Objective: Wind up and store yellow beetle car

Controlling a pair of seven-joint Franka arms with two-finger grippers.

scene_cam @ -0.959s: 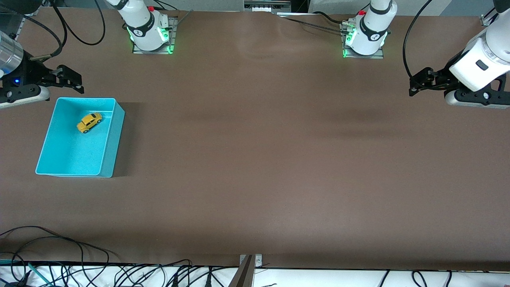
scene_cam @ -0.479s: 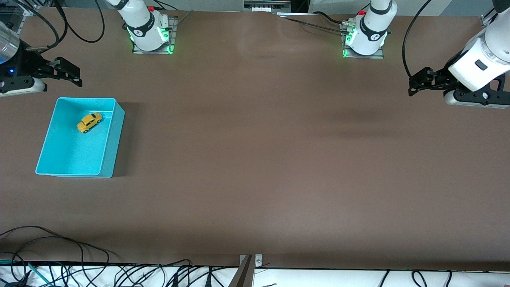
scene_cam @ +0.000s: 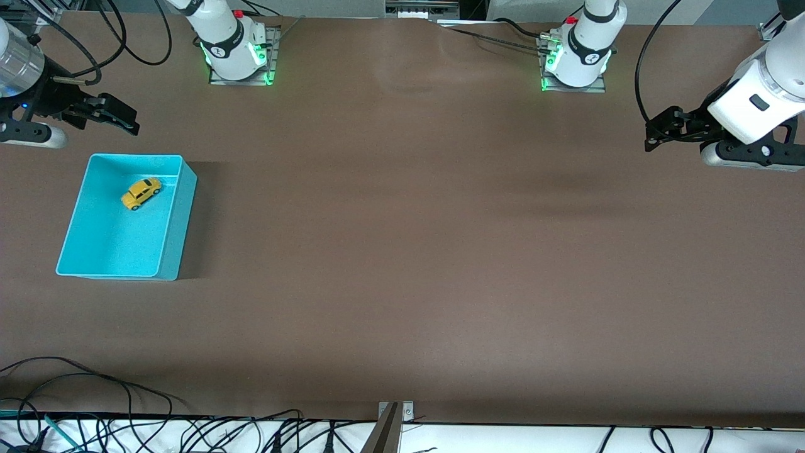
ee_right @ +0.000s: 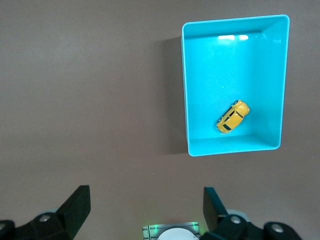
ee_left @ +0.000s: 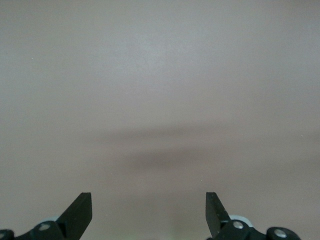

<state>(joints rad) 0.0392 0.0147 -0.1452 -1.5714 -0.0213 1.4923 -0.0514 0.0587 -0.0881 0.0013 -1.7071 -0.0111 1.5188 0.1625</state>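
My right gripper (scene_cam: 122, 119) hangs in the air with its fingers apart and nothing between them, over bare table (scene_cam: 402, 251) just off the turquoise bin (scene_cam: 165, 251) at the rim nearest my bases. The yellow beetle car (scene_cam: 141, 192) sits on the bin floor, in the end of the bin closest to this gripper, slantwise to the walls and on its wheels. In the right wrist view the car (ee_right: 233, 116) lies well ahead of my fingers (ee_right: 75, 210), inside the bin (ee_right: 186, 90), near the short wall closest to me.

By my reading the car is already stored, so the step in hand is clearing away. To do that well I keep the fingers spread, stay high above the rim, and move off without sweeping across the bin, since a brush against its light wall could shove it along and roll the car.

My left gripper (scene_cam: 660, 132) waits over bare table at its own end, well apart from the bin, fingers apart and empty; its wrist view shows only tabletop ahead of them.
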